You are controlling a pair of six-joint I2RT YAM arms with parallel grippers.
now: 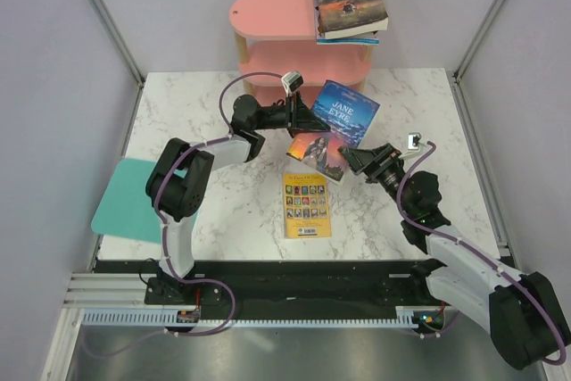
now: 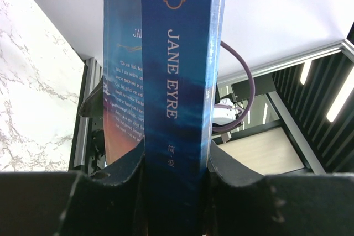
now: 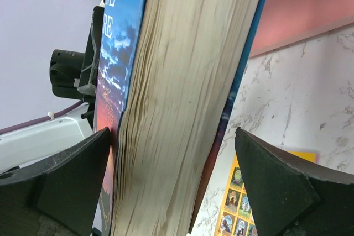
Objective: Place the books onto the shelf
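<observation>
- Left fingers (image 2: 124,172): closed on the spine of Jane Eyre (image 2: 180,81), one finger on each cover near the foot of the spine. Firm hold by the look of it.
- Right fingers (image 3: 66,186): spread wide, straddling the page edge of the same book and gripping nothing. The far finger stands clear of the back cover. The near finger is just beside the front cover; can't tell if it touches.
- Jane Eyre: held up between the two arms, tilted, over the middle of the tabletop (image 1: 223,211) and in front of the shelf (image 1: 268,11).
- Step in hand, as I judge it: a two-arm handling of Jane Eyre, either a pass to the right arm or a steadying.
- Next move calls for the right fingers to close squarely on the covers before the left lets go, or else to back off so the left can carry the book to a free board.
- Top view only:
  - Tale of Two Cities (image 1: 350,2) lies on the top board, over a light book (image 1: 361,39).
  - Yellow book (image 1: 307,205) lies flat on the tabletop.
  - Brown-orange part is the lower half of Jane Eyre's cover.
- Left wrist view only: the spine grip.
- Right wrist view only: the gap at the page edge.
</observation>
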